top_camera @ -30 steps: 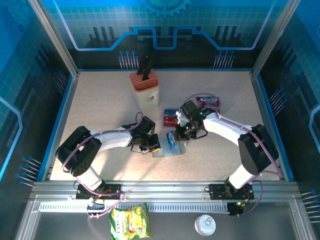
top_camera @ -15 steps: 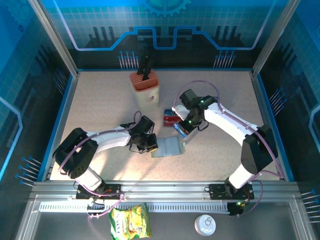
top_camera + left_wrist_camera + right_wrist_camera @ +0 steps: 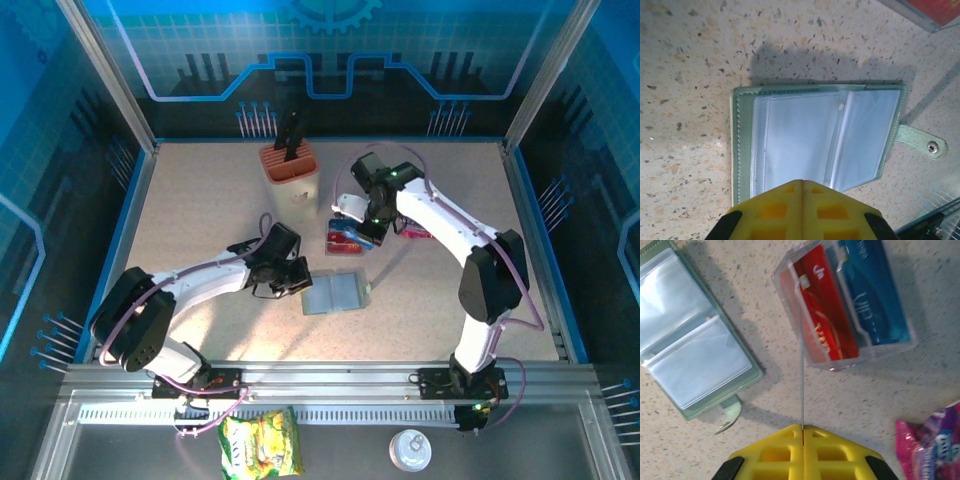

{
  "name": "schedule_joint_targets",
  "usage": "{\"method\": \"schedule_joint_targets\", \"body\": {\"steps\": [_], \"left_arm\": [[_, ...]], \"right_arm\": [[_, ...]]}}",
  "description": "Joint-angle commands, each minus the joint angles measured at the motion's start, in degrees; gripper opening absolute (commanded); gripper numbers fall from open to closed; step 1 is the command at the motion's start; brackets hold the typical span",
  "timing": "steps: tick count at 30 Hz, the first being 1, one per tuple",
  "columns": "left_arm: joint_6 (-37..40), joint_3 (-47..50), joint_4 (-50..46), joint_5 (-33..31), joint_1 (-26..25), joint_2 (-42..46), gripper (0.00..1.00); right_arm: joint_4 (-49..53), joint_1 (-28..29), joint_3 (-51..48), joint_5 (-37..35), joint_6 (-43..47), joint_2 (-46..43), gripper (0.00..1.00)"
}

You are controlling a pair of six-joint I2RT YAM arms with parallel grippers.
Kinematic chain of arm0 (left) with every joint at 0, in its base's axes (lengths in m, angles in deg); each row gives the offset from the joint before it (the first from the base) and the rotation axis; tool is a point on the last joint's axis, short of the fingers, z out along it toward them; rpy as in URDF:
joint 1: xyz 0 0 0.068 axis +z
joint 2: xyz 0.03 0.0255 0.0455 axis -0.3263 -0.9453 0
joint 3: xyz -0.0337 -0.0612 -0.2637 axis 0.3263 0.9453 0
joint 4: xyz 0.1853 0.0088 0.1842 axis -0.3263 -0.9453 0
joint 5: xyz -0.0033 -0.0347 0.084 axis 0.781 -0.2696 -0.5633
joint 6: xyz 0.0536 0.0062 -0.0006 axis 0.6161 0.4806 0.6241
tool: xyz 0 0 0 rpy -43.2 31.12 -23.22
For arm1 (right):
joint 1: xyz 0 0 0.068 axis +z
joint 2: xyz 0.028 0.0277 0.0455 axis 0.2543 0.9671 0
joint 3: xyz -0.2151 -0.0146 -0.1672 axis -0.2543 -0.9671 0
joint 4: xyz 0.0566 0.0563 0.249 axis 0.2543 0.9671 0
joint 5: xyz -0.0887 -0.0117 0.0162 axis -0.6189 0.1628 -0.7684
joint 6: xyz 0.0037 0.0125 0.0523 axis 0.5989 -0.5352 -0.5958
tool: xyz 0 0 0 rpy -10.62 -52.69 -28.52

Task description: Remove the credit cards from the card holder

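Note:
The card holder (image 3: 335,293) lies open on the table, its two pale blue-grey panels (image 3: 815,140) showing no card. My left gripper (image 3: 297,283) is shut with nothing between the fingers, its tips (image 3: 802,182) over the holder's near edge. My right gripper (image 3: 362,225) is shut on one thin card (image 3: 802,365), seen edge-on, hanging just above the clear plastic stand (image 3: 840,305). In that stand rest red cards (image 3: 815,305) and a blue card (image 3: 870,295). The open holder (image 3: 690,350) lies in front of the stand.
A beige block with an orange top and black handles (image 3: 291,175) stands at the back. The purple snack packet (image 3: 935,450) lies right of the stand, partly under the right arm. A yellow-green packet (image 3: 260,445) and a white lid (image 3: 409,450) sit below the table's front rail.
My right gripper has lifted a blue card away from the holder and carried it back to above the clear stand. The left gripper has shifted slightly left at the holder's edge.

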Motion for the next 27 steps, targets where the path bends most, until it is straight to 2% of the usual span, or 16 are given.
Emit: {"method": "schedule_joint_targets", "body": {"steps": [1,12,20,27], "left_arm": [[1.9,0.2,-2.5,-1.4,0.9,2.6,0.02],[1.5,4.2,-2.4,-1.3,3.0,6.5,0.04],[1.6,5.2,-2.8,-1.2,4.3,8.2,0.04],[1.8,5.4,-3.1,-1.1,5.1,8.8,0.04]], "right_arm": [[6.0,-0.9,6.7,0.4,7.1,3.7,0.0],[12.3,-2.7,26.5,3.7,11.6,17.1,0.01],[12.8,-3.6,31.4,3.7,13.1,22.9,0.03],[11.7,-3.8,30.8,3.4,12.5,23.5,0.18]]}}
